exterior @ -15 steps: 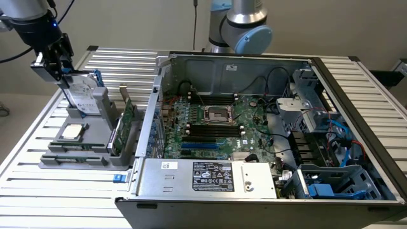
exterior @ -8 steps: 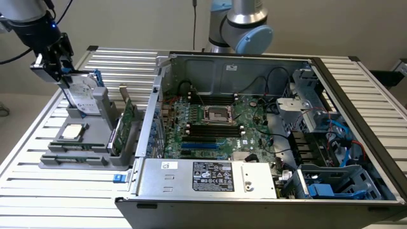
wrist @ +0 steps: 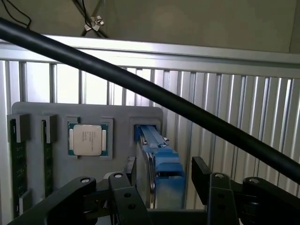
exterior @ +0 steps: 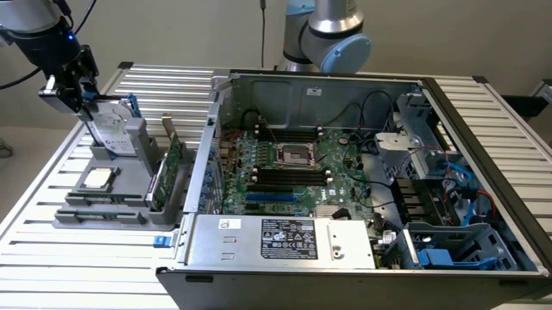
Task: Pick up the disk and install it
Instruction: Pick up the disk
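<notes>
The disk [exterior: 113, 130] stands on edge in a slot of the grey holder [exterior: 108, 210], its white label facing sideways and its blue carrier frame at the top edge. My gripper [exterior: 84, 111] hangs right over it, at the exterior view's far left. In the wrist view the disk [wrist: 158, 161] runs edge-on between my black fingers [wrist: 200, 174]. The gripper [wrist: 164, 177] is open, one finger on each side of the blue frame. The left finger is close to the metal face; the right one stands apart from it.
The holder also carries a square silver processor chip [exterior: 99, 177] and upright green circuit cards [exterior: 169, 165]. The open computer case [exterior: 345, 161] lies to the exterior view's right, with blue drive bays [exterior: 457, 252] at its near right corner. A black cable [wrist: 140, 86] crosses the wrist view.
</notes>
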`<state>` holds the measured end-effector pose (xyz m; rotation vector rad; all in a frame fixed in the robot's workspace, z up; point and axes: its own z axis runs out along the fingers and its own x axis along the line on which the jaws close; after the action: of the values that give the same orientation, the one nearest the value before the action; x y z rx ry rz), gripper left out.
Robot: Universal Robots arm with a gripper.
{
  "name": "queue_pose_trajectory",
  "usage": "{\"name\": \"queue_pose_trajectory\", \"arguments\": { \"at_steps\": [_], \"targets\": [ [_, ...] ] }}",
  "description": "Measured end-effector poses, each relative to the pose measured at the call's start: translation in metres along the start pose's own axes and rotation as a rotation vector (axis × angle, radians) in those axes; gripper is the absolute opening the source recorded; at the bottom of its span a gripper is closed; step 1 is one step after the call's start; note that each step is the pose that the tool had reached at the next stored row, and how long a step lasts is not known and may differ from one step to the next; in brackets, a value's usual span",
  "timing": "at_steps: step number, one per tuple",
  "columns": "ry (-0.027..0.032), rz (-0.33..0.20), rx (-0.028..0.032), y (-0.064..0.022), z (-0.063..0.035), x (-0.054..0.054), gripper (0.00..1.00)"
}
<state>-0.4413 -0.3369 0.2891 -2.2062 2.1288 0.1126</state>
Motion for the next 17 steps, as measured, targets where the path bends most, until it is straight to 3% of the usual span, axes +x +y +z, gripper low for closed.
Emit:
{"name": "queue_pose_trajectory", "arguments": {
  "at_steps": [5, 17],
  "targets": [
    [-0.0101, 0.002, -0.0003, 0.0000, 0.0006, 0.0017, 0.60],
    [-0.0201, 0.003, -0.0020, -0.0008, 0.0043, 0.0024, 0.60]
  ]
}}
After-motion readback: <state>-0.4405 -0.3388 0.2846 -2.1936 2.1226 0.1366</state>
